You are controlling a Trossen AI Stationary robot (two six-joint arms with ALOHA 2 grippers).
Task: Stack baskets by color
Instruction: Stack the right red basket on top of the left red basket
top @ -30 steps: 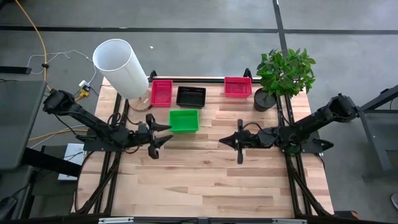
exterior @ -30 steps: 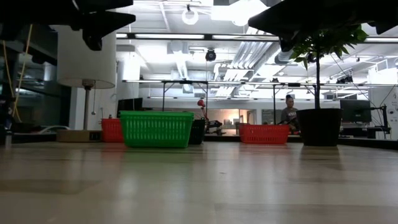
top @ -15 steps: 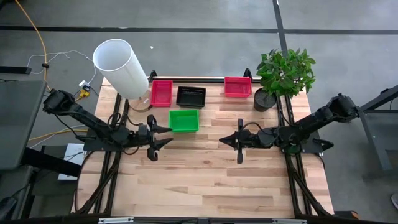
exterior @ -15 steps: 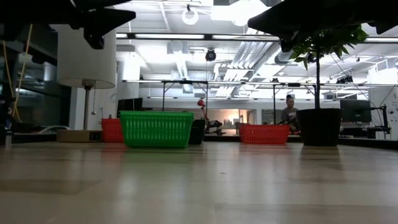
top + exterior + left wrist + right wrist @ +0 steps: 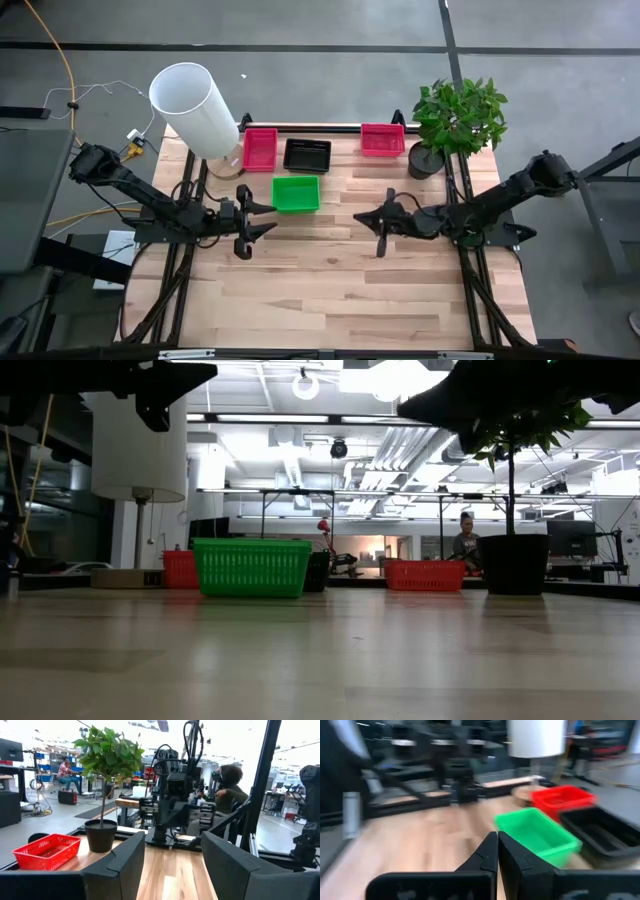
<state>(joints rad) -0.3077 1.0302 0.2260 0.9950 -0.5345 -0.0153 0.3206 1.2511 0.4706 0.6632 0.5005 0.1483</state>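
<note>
From above, the green basket (image 5: 296, 194) sits just beside the spread-fingered, empty left gripper (image 5: 249, 220); the black basket (image 5: 306, 154) and two red baskets (image 5: 259, 148) line the far edge. The right gripper (image 5: 380, 222) is pinched closed, empty.

The low view shows thin perforated walls, likely light and slightly flexible; the rim looks the best hold.

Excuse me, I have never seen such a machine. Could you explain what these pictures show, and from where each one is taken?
Two dark robot arms work at a wooden table. One picture looks down from above, one looks level across the tabletop, and two come from cameras on the arms' wrists. The left gripper is open; the right gripper is shut. Both hold nothing. On the table are a green basket, two red baskets, a black basket, a white cylinder and a potted plant.
</note>
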